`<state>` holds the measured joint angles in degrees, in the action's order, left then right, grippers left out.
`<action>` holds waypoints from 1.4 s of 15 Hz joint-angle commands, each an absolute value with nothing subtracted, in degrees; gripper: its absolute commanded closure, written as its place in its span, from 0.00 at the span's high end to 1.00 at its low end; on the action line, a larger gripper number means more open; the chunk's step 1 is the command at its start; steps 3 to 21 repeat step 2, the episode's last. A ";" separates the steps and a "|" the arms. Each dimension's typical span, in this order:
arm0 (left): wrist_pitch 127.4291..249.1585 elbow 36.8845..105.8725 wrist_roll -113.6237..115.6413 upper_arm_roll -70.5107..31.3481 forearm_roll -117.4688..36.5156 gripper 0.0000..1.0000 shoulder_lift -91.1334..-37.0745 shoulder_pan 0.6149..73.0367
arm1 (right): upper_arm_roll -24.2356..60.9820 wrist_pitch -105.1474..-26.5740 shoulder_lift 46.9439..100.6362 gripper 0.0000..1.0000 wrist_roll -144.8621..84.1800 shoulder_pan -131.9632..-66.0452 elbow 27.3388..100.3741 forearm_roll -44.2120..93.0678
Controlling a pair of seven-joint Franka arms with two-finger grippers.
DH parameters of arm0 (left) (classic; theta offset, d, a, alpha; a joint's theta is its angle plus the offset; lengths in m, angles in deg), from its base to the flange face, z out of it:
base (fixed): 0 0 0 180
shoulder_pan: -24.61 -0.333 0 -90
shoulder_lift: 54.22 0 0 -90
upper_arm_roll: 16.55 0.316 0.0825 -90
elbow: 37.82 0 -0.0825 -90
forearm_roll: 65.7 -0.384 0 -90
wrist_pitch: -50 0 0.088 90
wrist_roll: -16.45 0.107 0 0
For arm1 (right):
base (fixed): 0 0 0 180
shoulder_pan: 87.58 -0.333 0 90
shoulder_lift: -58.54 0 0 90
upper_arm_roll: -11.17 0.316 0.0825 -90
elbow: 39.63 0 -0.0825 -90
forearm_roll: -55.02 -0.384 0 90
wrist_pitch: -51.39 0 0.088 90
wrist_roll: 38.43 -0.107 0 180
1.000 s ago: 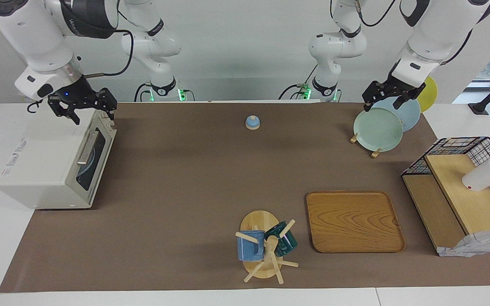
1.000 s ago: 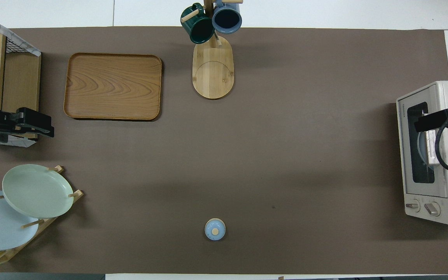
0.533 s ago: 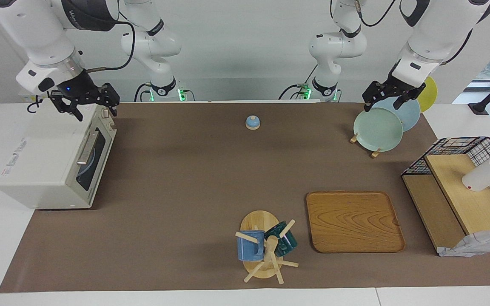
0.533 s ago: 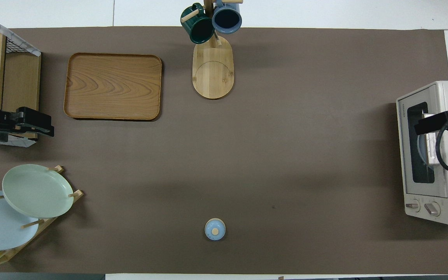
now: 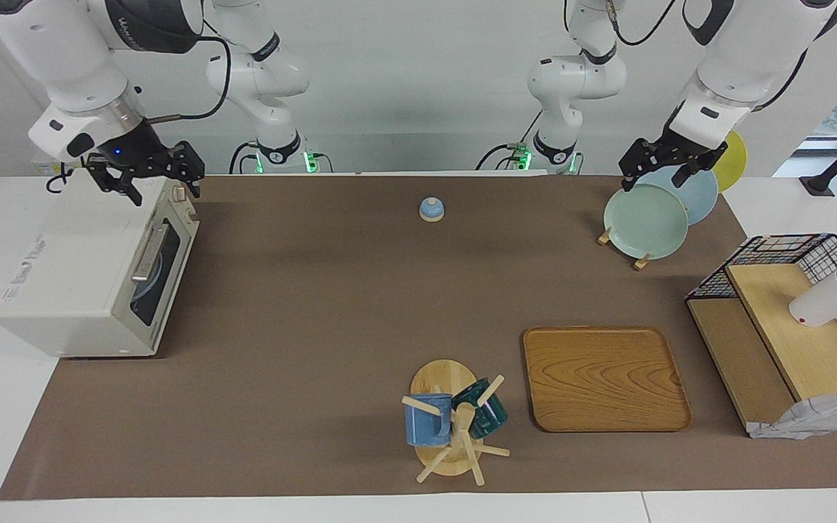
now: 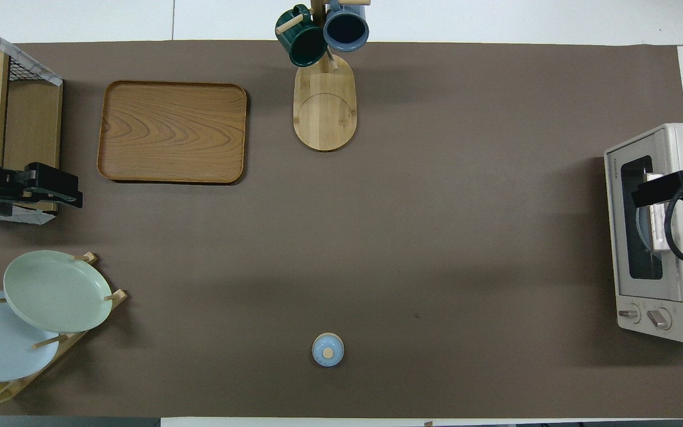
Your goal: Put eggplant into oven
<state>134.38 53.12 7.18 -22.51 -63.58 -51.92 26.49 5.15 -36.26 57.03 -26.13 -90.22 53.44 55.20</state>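
Oven (image 5: 91, 280) sits at the right arm's end of the table (image 5: 317, 327), boxy and cream-white, long axis running nearer-to-farther from the robots, door shut and facing the table's middle, bar handle (image 5: 148, 253) lying along the door. Right arm comes down steeply from above, wrist bent, right gripper (image 5: 159, 185) hanging by the oven's door side, fingers spread wide, holding nothing. Left arm waits, angled down at its own end, left gripper (image 5: 664, 174) raised by the wire shelf's edge, short of the plate rack (image 5: 654, 211), claw open and empty. Wooden tray (image 5: 604, 378) lies farther from the robots, beside the mug stand (image 5: 451, 421). Wire shelf (image 5: 789, 327) is at the left arm's end. Small blue lid (image 5: 431, 209) rests near the robots, mid-table. Eggplant: no sign of it in either view; can't tell where it is.
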 commanded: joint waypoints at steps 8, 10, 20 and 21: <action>134.99 53.15 6.78 -22.97 -62.98 1.00 -51.49 25.66 | 5.37 -34.92 56.95 1.00 -27.27 -90.04 52.74 55.90; 134.99 53.15 6.78 -22.97 -62.98 1.00 -51.49 25.66 | 5.37 -34.92 56.95 1.00 -27.27 -90.04 52.74 55.90; 134.99 53.15 6.78 -22.97 -62.98 1.00 -51.49 25.66 | 5.37 -34.92 56.95 1.00 -27.27 -90.04 52.74 55.90; 134.99 53.15 6.78 -22.97 -62.98 1.00 -51.49 25.66 | 5.37 -34.92 56.95 1.00 -27.27 -90.04 52.74 55.90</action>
